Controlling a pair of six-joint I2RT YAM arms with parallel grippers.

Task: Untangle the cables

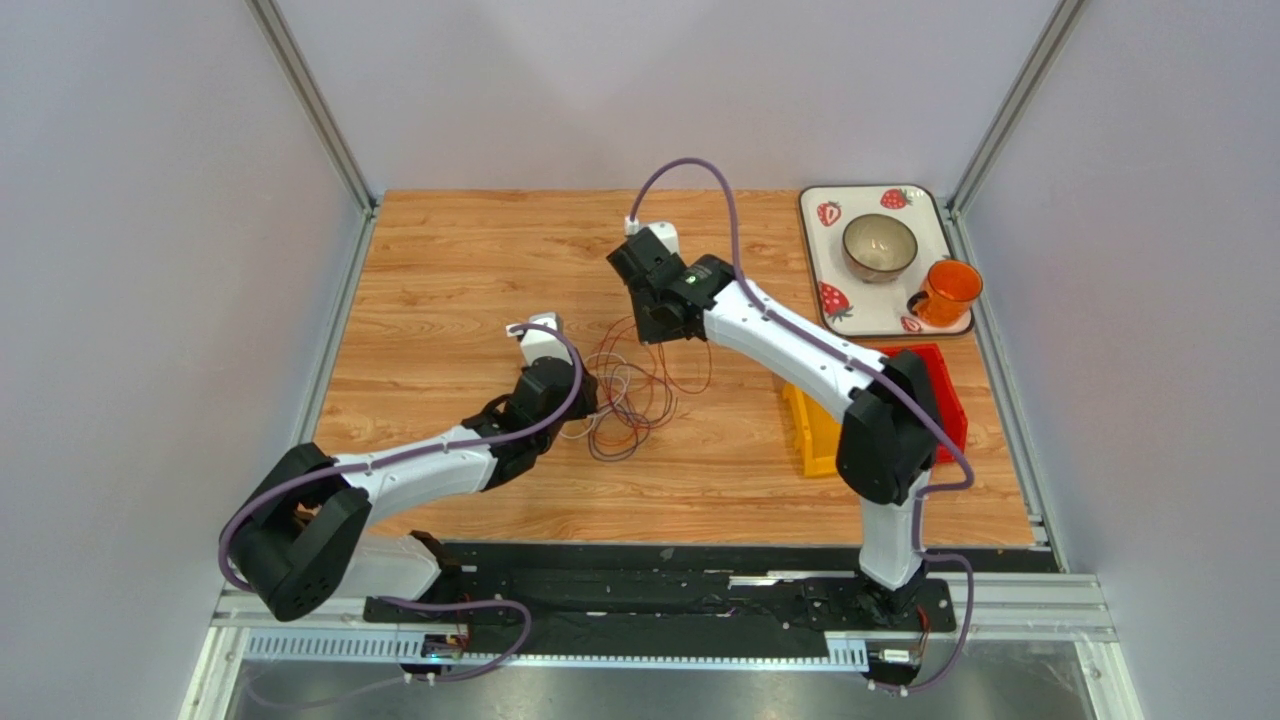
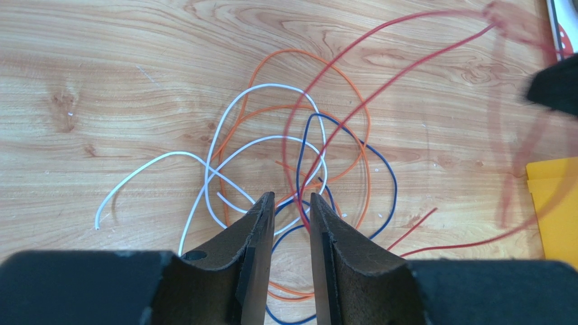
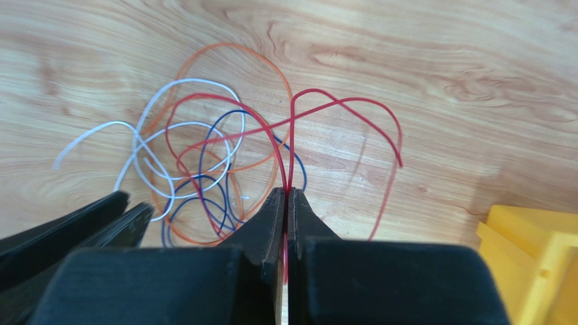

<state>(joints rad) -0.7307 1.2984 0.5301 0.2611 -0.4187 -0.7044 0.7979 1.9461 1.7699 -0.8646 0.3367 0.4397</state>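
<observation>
The cables (image 1: 631,393) lie in one tangle on the wooden table between my two arms. In the left wrist view I see an orange loop (image 2: 298,51), a white loop (image 2: 271,85) and a dark blue loop (image 2: 393,183) crossing one another. My left gripper (image 2: 292,196) hovers low over the near side of the tangle, open, with orange, blue and red strands showing through the gap. My right gripper (image 3: 286,191) is shut on the red cable (image 3: 277,154), two strands of which run into its pinched tips, and the red loop rises off the table.
At the back right a strawberry-patterned tray (image 1: 812,195) carries a bowl (image 1: 879,245) and an orange cup (image 1: 950,290). A yellow bin (image 1: 812,428) and a red bin (image 1: 939,375) stand by the right arm. Grey walls close in the table.
</observation>
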